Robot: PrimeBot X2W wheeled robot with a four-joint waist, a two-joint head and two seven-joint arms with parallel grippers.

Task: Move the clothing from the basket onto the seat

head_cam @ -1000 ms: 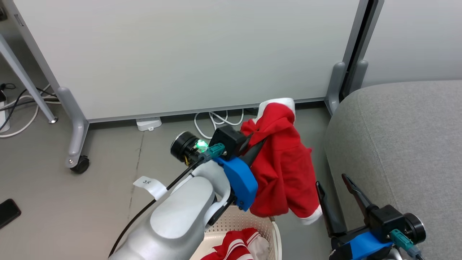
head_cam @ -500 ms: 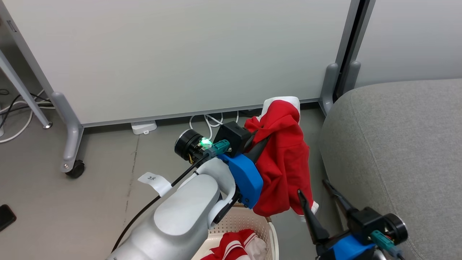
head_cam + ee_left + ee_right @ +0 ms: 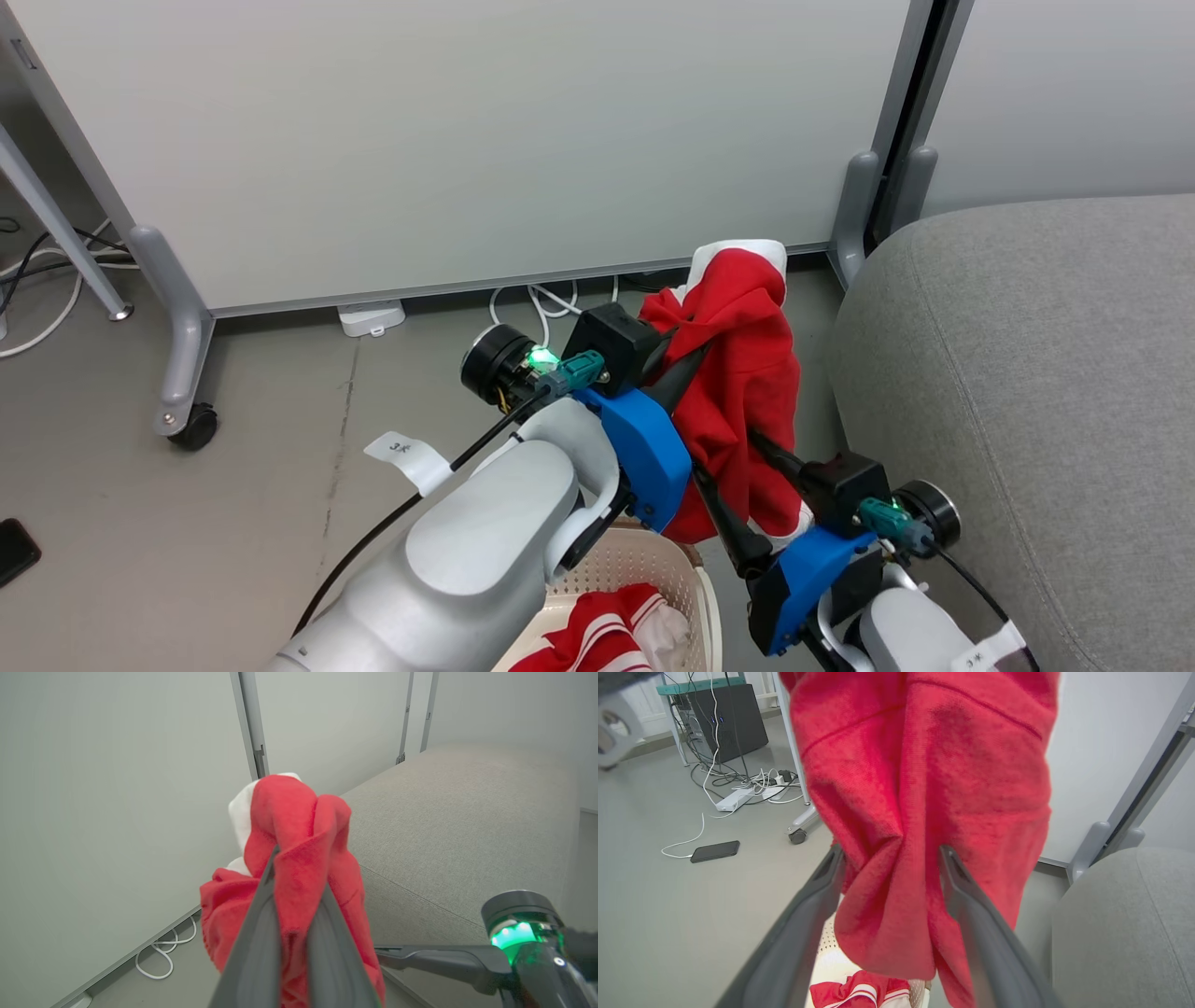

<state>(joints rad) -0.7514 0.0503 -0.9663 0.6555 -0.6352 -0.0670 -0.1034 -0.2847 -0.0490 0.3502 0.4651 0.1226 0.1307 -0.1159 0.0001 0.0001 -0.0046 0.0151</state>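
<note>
Red fleecy cloth, the plain red garment (image 3: 747,373), hung in the air from the left gripper (image 3: 689,353). Its two dark fingers were pressed together on a bunched fold near the garment's top. In the left wrist view the fabric was wedged between them and mounded over their tips, with a white trim edge showing behind. The garment draped down over the grey floor (image 3: 280,485), lifted clear of the basket. It hung just beside the rounded corner of the couch (image 3: 1027,373) and did not rest on it. A white cuff showed at its lower end, near the right arm's blue bracket.

The right gripper (image 3: 724,451) reached up at the lower part of the same garment with its fingers spread wide. In the right wrist view a hanging fold lay between them, close against their inner faces, but they were not clamped on it.

The basket (image 3: 644,565), cream with perforated walls, stood on the floor beneath the left forearm and was partly hidden by it. Inside lay the striped garment (image 3: 607,630), crumpled red with white bands and a pale panel. What else the basket held could not be told, since the arm covered most of it.

Behind stood a pale partition panel (image 3: 467,140) on a castor foot, with white cables (image 3: 551,303) looped at its base. A dark phone (image 3: 714,850) lay on the floor, attached to a white lead.
</note>
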